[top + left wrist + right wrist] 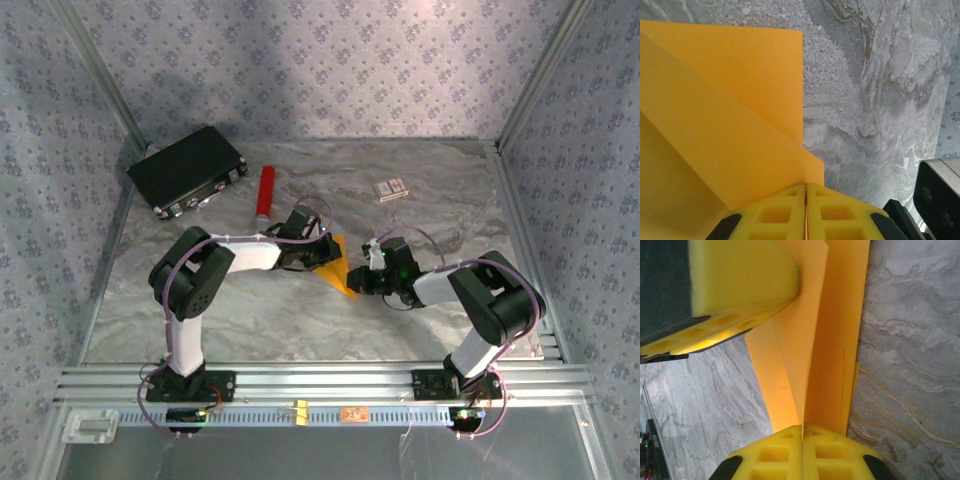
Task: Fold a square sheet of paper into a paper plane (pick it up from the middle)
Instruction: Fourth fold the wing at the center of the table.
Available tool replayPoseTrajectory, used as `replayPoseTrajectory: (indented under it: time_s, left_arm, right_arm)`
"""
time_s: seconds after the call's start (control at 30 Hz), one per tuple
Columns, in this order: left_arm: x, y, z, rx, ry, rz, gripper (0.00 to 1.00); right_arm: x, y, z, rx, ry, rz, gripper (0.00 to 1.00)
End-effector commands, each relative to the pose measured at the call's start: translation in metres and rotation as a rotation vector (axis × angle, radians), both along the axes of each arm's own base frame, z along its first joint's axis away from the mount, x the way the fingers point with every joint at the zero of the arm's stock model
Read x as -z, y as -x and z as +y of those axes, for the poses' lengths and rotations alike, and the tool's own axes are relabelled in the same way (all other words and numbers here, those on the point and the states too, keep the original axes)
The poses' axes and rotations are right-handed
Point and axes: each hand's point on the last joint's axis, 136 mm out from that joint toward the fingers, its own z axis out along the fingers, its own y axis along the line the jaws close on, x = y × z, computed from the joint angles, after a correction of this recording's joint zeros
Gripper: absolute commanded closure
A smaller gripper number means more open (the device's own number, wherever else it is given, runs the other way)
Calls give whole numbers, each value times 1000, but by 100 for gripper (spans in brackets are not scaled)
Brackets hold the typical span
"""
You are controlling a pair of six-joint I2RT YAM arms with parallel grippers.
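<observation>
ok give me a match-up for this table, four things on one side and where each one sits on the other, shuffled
Things:
1 black case
2 red cylinder
3 small box
4 paper

Places:
A mid-table, partly folded
B far left corner
C far side, right of the middle
D far side, just right of the case

Pairs: 1-B, 2-D, 3-C, 4-A
</observation>
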Motion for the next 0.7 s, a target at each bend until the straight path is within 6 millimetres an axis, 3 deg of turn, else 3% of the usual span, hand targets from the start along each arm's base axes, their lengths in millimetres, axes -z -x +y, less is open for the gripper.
replayPoseTrajectory:
  time_s: [0.0, 0.3, 0.67]
  left_arm:
    - [1, -1, -4, 15, -22, -13, 92]
    - [12, 1, -4, 28, -38, -1, 92]
    - [12, 0, -7, 40, -21, -11, 89]
  right_arm:
    - [39, 20, -20, 53, 104, 161, 96]
    - [44, 22, -23, 71, 113, 183, 96]
    - [48, 25, -25, 78, 123, 201, 98]
